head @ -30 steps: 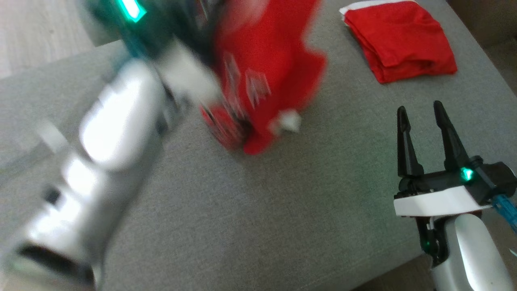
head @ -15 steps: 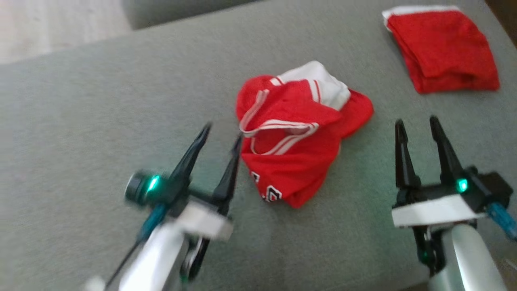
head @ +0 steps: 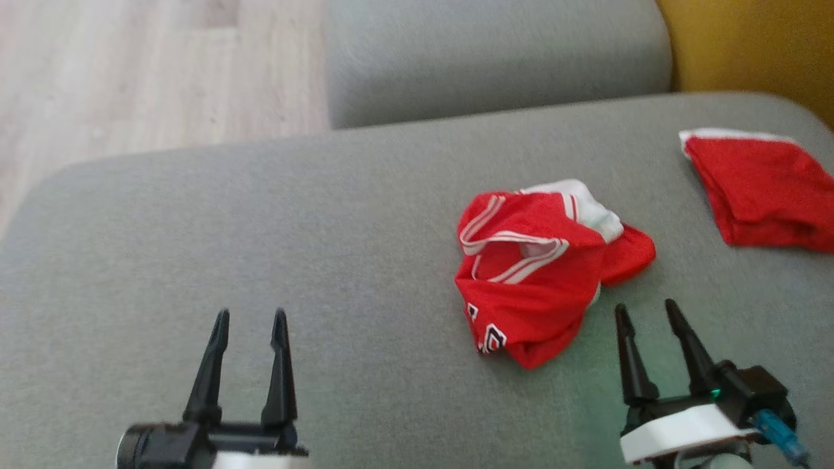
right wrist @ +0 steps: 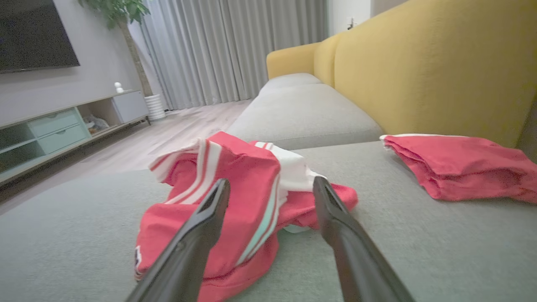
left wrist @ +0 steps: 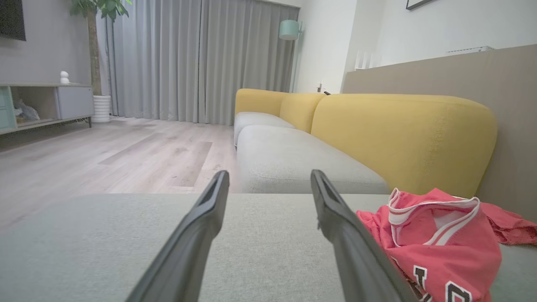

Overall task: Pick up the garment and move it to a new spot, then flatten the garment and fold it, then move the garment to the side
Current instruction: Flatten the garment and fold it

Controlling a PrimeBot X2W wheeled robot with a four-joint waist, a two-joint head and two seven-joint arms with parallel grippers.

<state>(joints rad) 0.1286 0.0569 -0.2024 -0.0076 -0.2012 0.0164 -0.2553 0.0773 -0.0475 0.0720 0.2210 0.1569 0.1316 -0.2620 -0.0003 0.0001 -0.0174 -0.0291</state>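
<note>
While the left gripper (head: 251, 314) and right gripper (head: 645, 304) stand spread and empty, the jersey (head: 541, 280) lies crumpled on the grey cushion (head: 260, 228); likely light, limp and slippery, best pinched at its striped edge (head: 511, 237).

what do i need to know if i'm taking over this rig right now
Grippers: the left gripper is open and empty, low over the grey sofa seat. The right gripper is open and empty, fingers pointing at the heap.
Things: the garment, a red jersey, lies crumpled on the seat, touched by neither gripper. A folded red garment lies at the far right.
Done: picked up and dropped at this spot a moment ago.
Left: flatten it, fold it, move it to the side.
</note>
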